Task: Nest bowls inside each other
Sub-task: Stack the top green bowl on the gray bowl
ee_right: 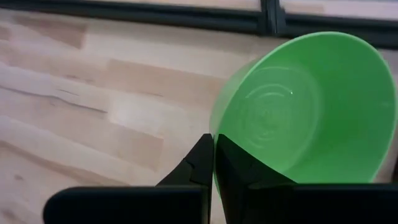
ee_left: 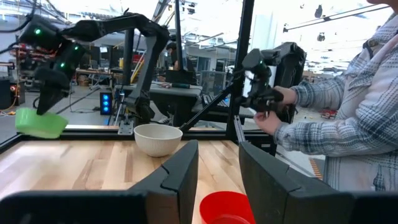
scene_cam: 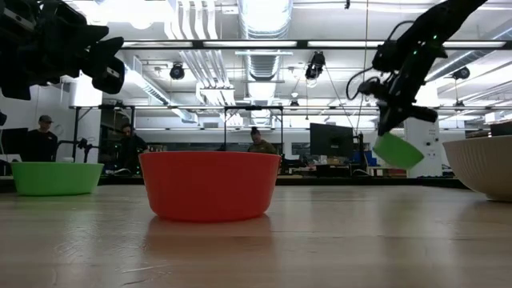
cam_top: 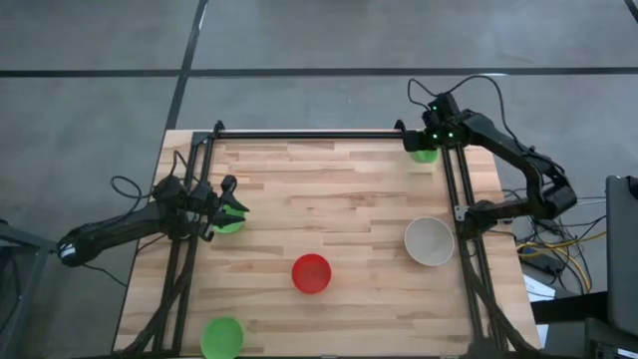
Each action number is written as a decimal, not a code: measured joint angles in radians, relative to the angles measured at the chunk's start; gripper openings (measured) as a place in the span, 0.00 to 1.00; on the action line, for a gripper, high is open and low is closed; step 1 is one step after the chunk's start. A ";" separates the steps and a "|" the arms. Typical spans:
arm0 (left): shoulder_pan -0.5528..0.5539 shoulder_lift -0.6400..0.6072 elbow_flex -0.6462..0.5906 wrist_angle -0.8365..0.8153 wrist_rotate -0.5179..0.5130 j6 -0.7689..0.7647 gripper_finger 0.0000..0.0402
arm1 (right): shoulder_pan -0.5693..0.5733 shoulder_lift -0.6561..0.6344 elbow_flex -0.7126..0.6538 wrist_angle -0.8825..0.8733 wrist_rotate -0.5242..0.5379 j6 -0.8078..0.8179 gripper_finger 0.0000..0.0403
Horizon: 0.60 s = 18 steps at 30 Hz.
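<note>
My right gripper is at the table's far right corner, shut on a green bowl that hangs above the wood. My left gripper stands open near the left edge, raised, with nothing between its fingers. Below it a second green bowl rests on its base on the table. The red bowl sits at the middle near side, and the pale grey-white bowl sits to its right. A third green bowl sits at the near left. My right gripper pinches the green bowl's rim between its two fingers, one finger inside the bowl and one outside. The fingers slant down from above. The bowl hangs below them, tilted with its opening toward the wrist, lifted clear of the table.
Black frame rails run along the table's left, right and far sides. A person's hands and a plaid sleeve show beyond the table's right side, holding a dark device. Bare wood lies at the table's far middle.
</note>
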 joint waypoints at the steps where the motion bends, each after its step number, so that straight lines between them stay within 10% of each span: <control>1: 0.000 0.000 0.000 0.000 0.000 0.000 0.30 | 0.000 -0.019 0.000 0.000 -0.010 0.000 0.02; 18: 0.001 0.000 0.000 0.000 0.000 0.000 0.30 | 0.113 -0.270 0.001 -0.062 -0.007 0.051 0.02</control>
